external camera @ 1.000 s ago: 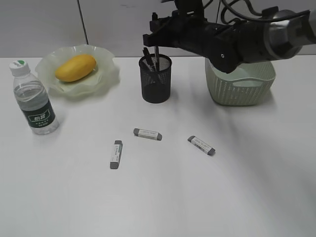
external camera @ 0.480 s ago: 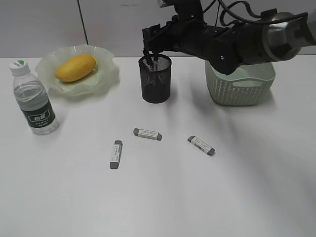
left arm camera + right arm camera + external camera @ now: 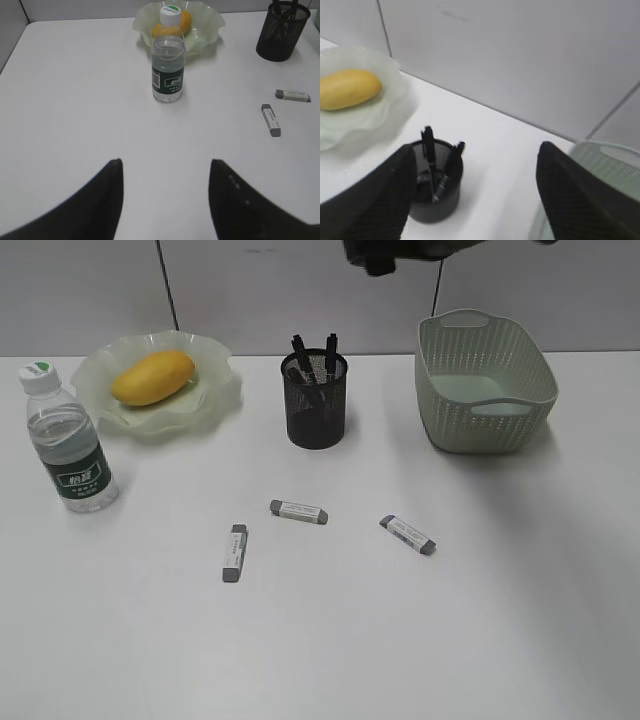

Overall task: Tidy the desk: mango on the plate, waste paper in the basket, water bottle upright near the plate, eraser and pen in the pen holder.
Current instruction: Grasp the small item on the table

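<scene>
The mango (image 3: 152,377) lies on the pale green plate (image 3: 205,395) at the back left. The water bottle (image 3: 68,442) stands upright in front of the plate; it also shows in the left wrist view (image 3: 168,62). The black mesh pen holder (image 3: 315,402) holds two pens (image 3: 313,353). Three grey erasers (image 3: 298,511) (image 3: 235,552) (image 3: 407,534) lie on the desk. The basket (image 3: 485,380) stands at the back right. No waste paper shows. My right gripper (image 3: 476,170) is open and empty, high above the pen holder (image 3: 436,190). My left gripper (image 3: 165,167) is open and empty over bare desk.
A grey wall runs behind the desk. The desk's left edge shows in the left wrist view (image 3: 12,42). Part of the right arm (image 3: 395,252) shows at the top edge of the exterior view.
My right arm has let go of a pen into the pen holder and risen up to the top edge of the exterior view. Two pens now stand in the holder.
</scene>
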